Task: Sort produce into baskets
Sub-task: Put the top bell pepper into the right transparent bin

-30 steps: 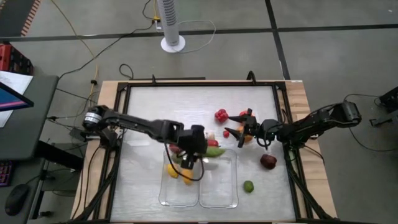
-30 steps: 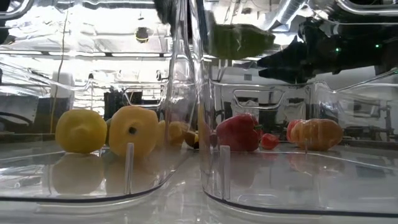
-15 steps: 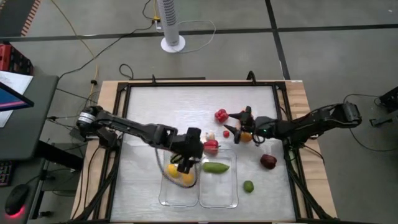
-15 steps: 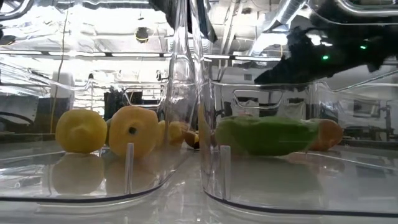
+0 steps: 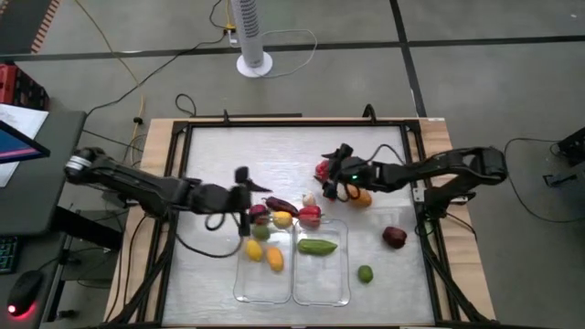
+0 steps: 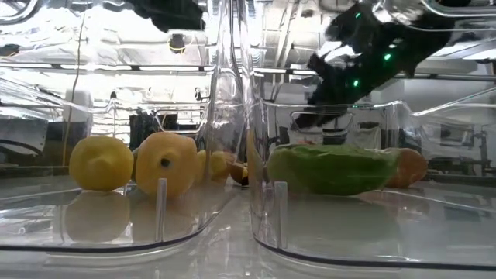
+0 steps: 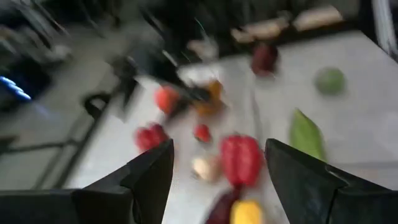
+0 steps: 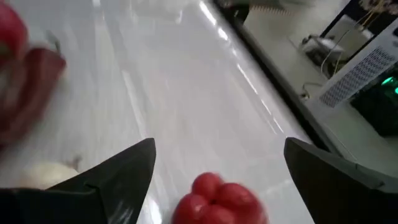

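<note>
Two clear baskets stand side by side at the near middle, the left basket (image 5: 241,285) and the right basket (image 5: 341,291). A long green vegetable (image 5: 317,246) lies in the right basket and shows in the low view (image 6: 333,169). Yellow and orange fruits (image 5: 262,255) lie in the left basket. My left gripper (image 5: 250,196) is open and empty, left of a pile of produce (image 5: 291,214) at the baskets' far edge. My right gripper (image 5: 331,175) is open, with a red tomato (image 8: 217,200) between and just ahead of its fingers, untouched.
An orange fruit (image 5: 362,196) lies right of my right gripper. A dark maroon fruit (image 5: 394,238) and a small green one (image 5: 365,273) lie on the table right of the baskets. A black frame (image 5: 179,183) rims the table. Bare table lies at the far left.
My left gripper has let go of the green vegetable, which has dropped and now lies in the right basket. The gripper has then drawn back toward the table's left edge. My right gripper has gone toward the table's left and far side, up to the red tomato.
</note>
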